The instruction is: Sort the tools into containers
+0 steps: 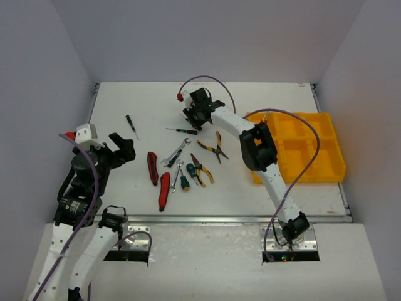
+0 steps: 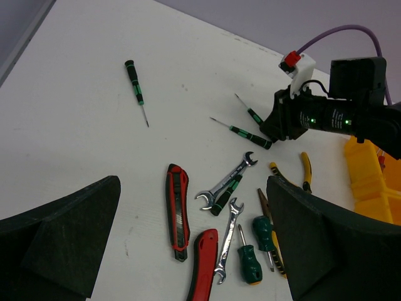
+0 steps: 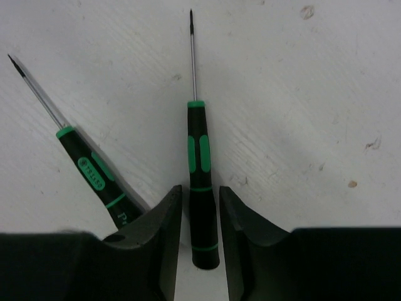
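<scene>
My right gripper [image 1: 190,117] is closing at the table's far middle, its fingers [image 3: 166,226] on either side of the handle of a thin black-green screwdriver [image 3: 200,163] lying on the table, with slim gaps on both sides. A second like screwdriver [image 3: 94,172] lies just left of it. My left gripper [image 1: 122,150] is open and empty above the table's left side. Two red-black utility knives [image 1: 152,167] [image 1: 164,190], wrenches [image 1: 177,152], yellow-black pliers [image 1: 217,145] and stubby green screwdrivers [image 1: 185,182] lie mid-table. The yellow tray [image 1: 341,169] stands at the right.
A third thin green screwdriver [image 1: 131,125] lies alone at the far left, also in the left wrist view [image 2: 136,88]. The right arm's forearm reaches over the tray's left edge. White walls enclose the table on three sides.
</scene>
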